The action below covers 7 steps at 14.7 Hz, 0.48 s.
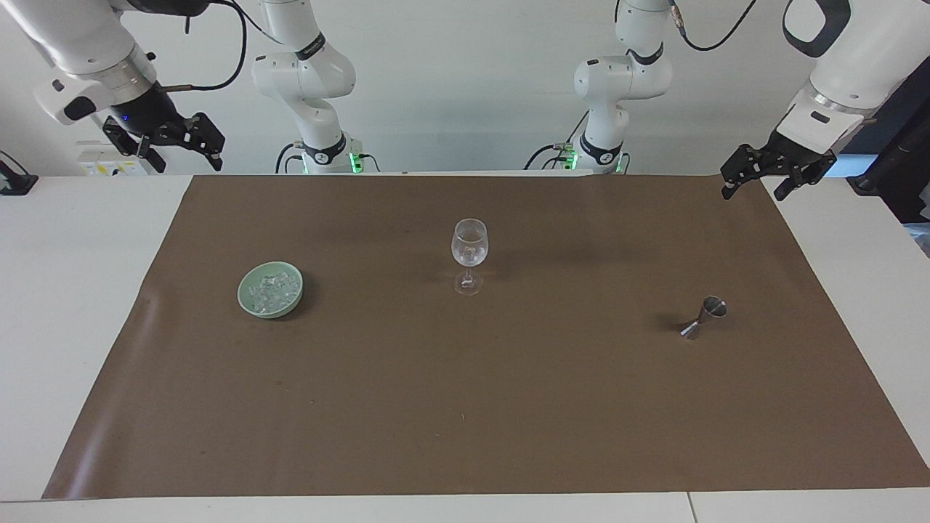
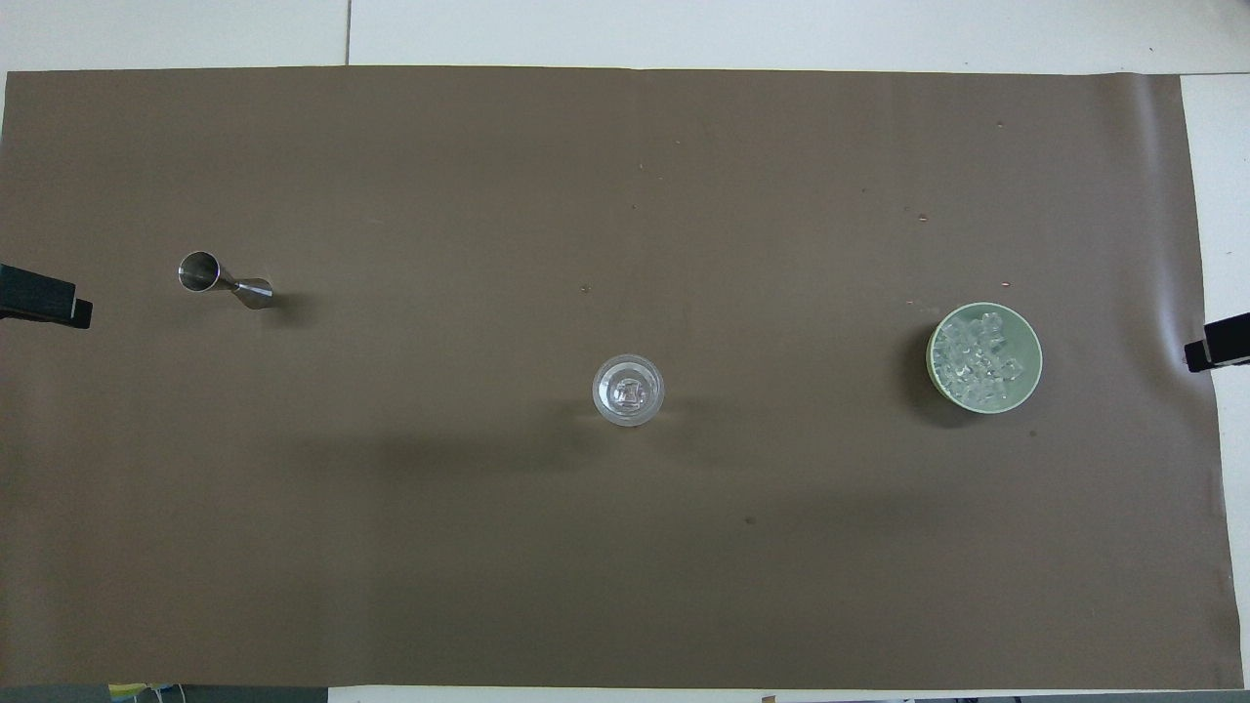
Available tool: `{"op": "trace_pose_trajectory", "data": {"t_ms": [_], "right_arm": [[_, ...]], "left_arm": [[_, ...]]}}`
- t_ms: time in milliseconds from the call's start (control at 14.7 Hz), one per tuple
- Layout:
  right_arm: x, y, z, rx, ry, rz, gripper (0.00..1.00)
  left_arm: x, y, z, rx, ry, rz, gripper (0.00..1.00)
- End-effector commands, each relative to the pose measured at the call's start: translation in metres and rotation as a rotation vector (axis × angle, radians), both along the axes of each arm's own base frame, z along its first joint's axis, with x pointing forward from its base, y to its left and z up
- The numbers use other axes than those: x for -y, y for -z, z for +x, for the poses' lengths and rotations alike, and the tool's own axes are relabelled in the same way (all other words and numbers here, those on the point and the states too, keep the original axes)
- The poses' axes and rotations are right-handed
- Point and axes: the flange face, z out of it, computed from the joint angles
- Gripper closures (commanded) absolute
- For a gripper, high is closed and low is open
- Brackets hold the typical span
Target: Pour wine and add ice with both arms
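A clear wine glass (image 1: pixel 470 250) stands upright mid-mat with an ice cube in its bowl; it also shows in the overhead view (image 2: pixel 628 390). A pale green bowl (image 1: pixel 251 305) holding several clear ice cubes (image 1: pixel 272 290) sits toward the right arm's end, also seen from above (image 2: pixel 984 357). A steel jigger (image 1: pixel 703 317) stands toward the left arm's end (image 2: pixel 225 281). My right gripper (image 1: pixel 187 156) is open and empty, raised over the table edge off the mat's corner. My left gripper (image 1: pixel 753 190) is open and empty over the mat's other robot-side corner, waiting.
A brown mat (image 1: pixel 465 407) covers most of the white table (image 1: pixel 65 290). Only the grippers' tips show at the overhead view's side edges, the left gripper's (image 2: pixel 44 301) and the right gripper's (image 2: pixel 1216 347).
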Motion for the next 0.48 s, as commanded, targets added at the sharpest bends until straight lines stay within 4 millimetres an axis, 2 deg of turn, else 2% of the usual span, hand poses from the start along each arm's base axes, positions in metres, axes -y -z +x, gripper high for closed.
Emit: {"op": "trace_pose_trajectory", "data": {"t_ms": [0,408], "right_arm": [[0.0055,-0.0009,-0.0117,0.001,-0.016,-0.001,0.00],[0.0048,-0.0026,-0.0117,0.008,-0.033,-0.001,0.00]], "left_arm": [[-0.0006,-0.0011,-0.0059,0.006,-0.010,-0.010,0.00],[-0.0006,-0.0011,-0.0059,0.006,-0.010,-0.010,0.00]]}}
